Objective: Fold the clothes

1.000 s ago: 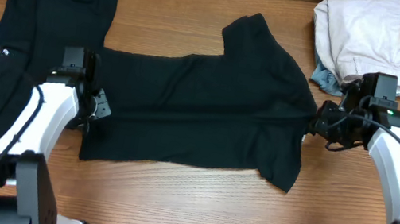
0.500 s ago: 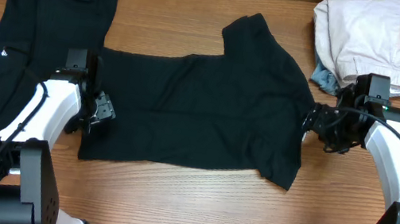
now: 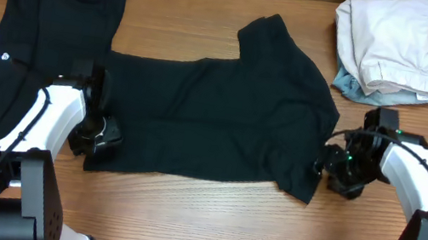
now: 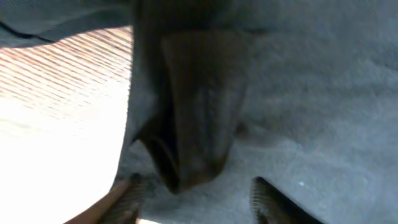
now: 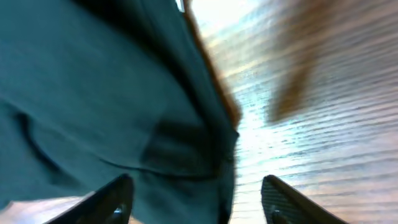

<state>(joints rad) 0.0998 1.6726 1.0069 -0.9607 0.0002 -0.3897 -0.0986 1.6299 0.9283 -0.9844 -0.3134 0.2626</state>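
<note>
**Both claws spread open at the shirt's lower corners**

The black T-shirt (image 3: 214, 120) lies spread flat in the middle of the bench (image 3: 181, 218). The left claw (image 3: 105, 134) sits at its lower left corner, fingers (image 4: 127, 193) parted around a fabric fold. The right claw (image 3: 326, 162) is at the lower right edge, released, its fingers wide astride the hem. Black trousers (image 3: 37, 40) lie at the left and a beige pile (image 3: 394, 41) at the far right.

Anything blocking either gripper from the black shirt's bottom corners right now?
Nothing visible. Left gripper sits at the left edge of the black shirt, right gripper at its right edge; both are open, cloth directly ahead.
</note>
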